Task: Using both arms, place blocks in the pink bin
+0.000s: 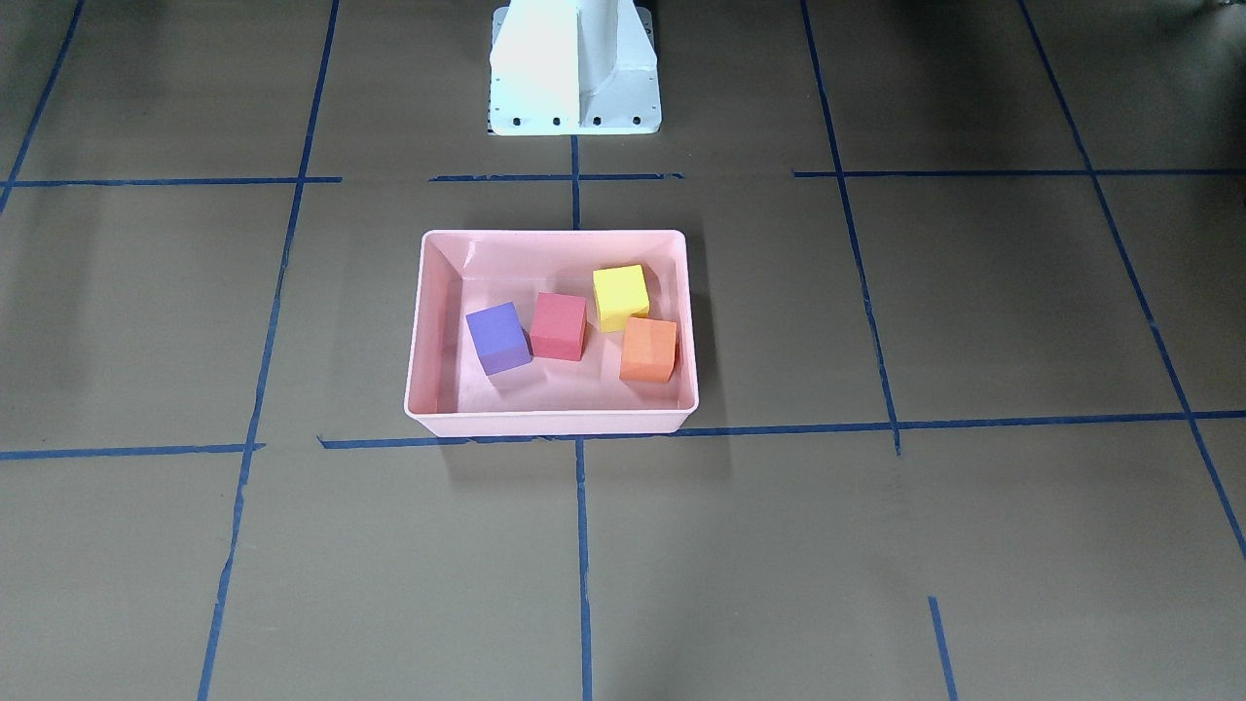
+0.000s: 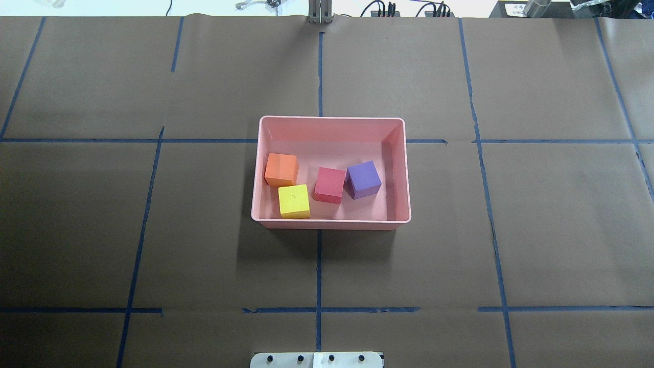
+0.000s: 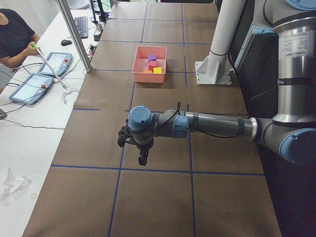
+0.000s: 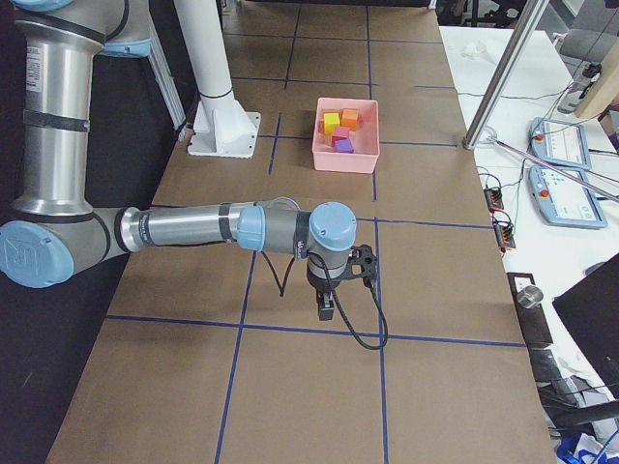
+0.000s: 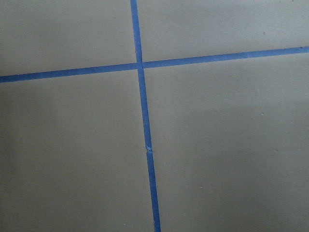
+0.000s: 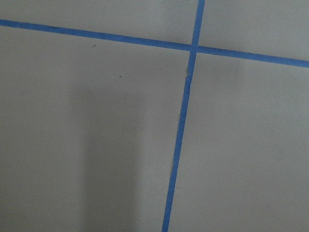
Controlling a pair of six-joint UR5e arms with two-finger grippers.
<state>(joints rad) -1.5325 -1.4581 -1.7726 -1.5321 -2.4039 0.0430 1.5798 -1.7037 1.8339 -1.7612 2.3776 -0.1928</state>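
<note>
The pink bin [image 1: 551, 421] sits at the table's middle, also in the overhead view [image 2: 331, 120]. All four blocks lie inside it: purple [image 1: 498, 337], red-pink [image 1: 559, 326], yellow-green [image 1: 620, 296] and orange [image 1: 648, 350]. Red-pink and purple touch, and yellow-green and orange touch. My left gripper [image 3: 142, 159] shows only in the exterior left view, well above bare paper far from the bin [image 3: 140, 75]. My right gripper [image 4: 326, 309] shows only in the exterior right view, also far from the bin [image 4: 344, 162]. I cannot tell whether either is open or shut. Both wrist views show only brown paper and blue tape.
The white base pedestal [image 1: 574, 68] stands behind the bin. Blue tape lines [image 2: 319, 266] grid the brown paper. A side table holds tablets [image 3: 53, 63], cables and a metal post [image 3: 74, 34], with a person [image 3: 15, 34] beside it.
</note>
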